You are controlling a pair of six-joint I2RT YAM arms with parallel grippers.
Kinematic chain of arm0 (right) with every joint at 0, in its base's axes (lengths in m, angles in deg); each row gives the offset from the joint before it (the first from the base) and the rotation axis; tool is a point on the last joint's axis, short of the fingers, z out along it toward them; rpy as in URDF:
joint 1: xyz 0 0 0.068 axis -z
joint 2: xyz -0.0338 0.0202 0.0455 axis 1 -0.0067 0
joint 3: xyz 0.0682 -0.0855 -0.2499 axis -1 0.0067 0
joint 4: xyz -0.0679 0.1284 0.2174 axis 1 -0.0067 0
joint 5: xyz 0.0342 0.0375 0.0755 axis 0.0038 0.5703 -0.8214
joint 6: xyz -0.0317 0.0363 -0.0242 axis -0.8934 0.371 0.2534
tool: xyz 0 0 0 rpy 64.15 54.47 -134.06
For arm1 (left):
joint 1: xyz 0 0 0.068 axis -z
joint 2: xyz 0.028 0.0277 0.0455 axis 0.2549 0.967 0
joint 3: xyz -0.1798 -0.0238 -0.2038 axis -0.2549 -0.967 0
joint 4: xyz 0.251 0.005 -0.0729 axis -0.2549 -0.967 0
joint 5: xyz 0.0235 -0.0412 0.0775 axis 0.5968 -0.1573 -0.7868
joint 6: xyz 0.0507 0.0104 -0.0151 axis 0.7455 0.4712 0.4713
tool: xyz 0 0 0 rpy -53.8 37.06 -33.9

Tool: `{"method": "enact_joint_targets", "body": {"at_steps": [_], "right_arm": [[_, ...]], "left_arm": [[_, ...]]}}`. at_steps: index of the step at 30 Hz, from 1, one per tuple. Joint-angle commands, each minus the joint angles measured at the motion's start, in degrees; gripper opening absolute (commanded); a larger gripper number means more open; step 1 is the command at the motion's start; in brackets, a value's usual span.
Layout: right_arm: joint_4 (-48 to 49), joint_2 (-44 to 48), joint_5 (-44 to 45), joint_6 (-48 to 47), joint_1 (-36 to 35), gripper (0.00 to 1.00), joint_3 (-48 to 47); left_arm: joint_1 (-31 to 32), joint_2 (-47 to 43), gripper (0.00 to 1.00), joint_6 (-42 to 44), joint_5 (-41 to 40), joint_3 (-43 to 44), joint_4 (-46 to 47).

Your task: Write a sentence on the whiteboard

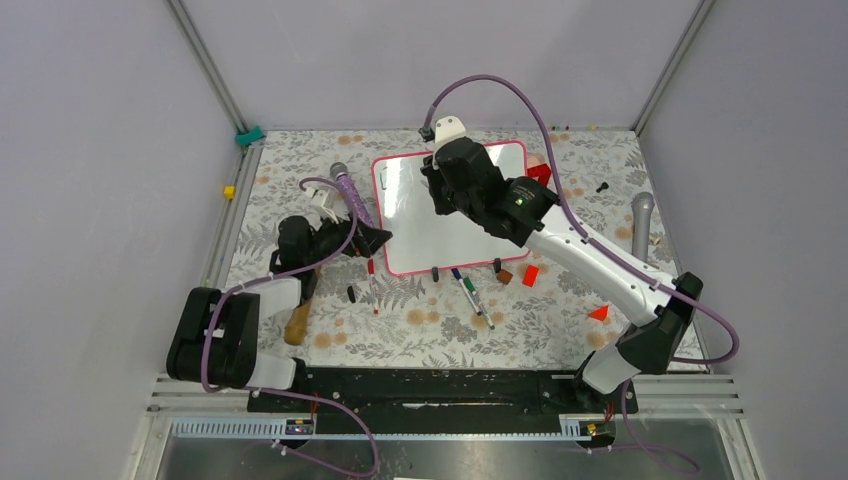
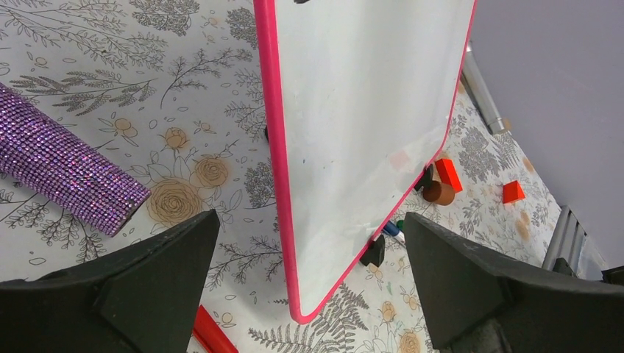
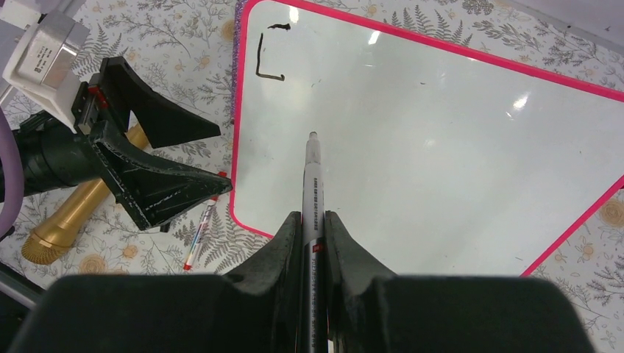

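The whiteboard, white with a pink frame, lies flat at the table's middle. My right gripper hovers over its upper half, shut on a grey marker that points down at the whiteboard. The tip does not touch it. The sentence is a short dash and an L-shaped black stroke near one corner. My left gripper is open at the board's left edge. In the left wrist view, the left gripper straddles the whiteboard's near corner without touching it.
A purple glitter microphone lies left of the board, a gold one under the left arm and a grey one at the right. Loose markers, a red pen and red blocks lie below the board.
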Motion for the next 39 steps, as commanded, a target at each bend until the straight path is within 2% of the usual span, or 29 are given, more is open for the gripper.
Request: {"method": "enact_joint_targets", "body": {"at_steps": [1,4,7,10,16,19,24,26,29,30,35,39], "right_arm": [[2.2,1.2,0.5,-0.4,0.2,0.00,0.1],[2.2,0.4,0.8,-0.3,0.2,0.00,-0.7],[2.2,-0.7,0.9,-0.3,0.3,0.00,-1.9],[2.2,-2.1,1.0,-0.3,0.3,0.00,-3.3],[2.1,-5.2,0.2,-0.1,0.5,0.00,-6.4],[1.3,-7.0,0.3,0.0,0.7,0.00,-8.2],[0.7,-9.1,0.5,0.1,0.8,0.00,-10.3],[0.2,-9.9,0.3,0.3,0.8,0.00,-11.3],[-0.2,-11.1,-0.1,0.8,0.9,0.00,-12.4],[-0.2,-11.5,-0.3,0.9,0.8,0.00,-12.6],[-0.5,-13.8,-0.5,0.9,0.8,0.00,-14.3],[-1.5,-15.3,-0.4,0.8,0.7,0.00,-15.5]], "left_arm": [[-0.6,0.9,0.99,0.8,1.5,1.4,5.1],[-0.6,2.9,0.98,0.5,3.9,2.4,5.3],[-0.6,6.6,0.80,-0.5,8.4,4.3,6.5],[-0.6,9.9,0.69,-3.0,10.6,5.0,9.7],[-0.7,12.0,0.64,-4.1,13.9,6.3,9.7],[-0.7,13.4,0.59,-6.9,17.2,6.5,15.5],[-0.9,15.0,0.53,-8.3,19.0,7.3,16.4],[-1.1,15.7,0.45,-7.6,19.3,7.5,15.4],[-1.2,17.2,0.24,-5.9,20.5,9.5,10.8],[-1.2,17.6,0.20,-5.9,21.0,9.9,10.7],[-1.6,17.9,0.16,-6.7,21.5,9.7,12.7],[-1.7,18.2,0.09,-6.7,21.2,10.0,11.4]]}}
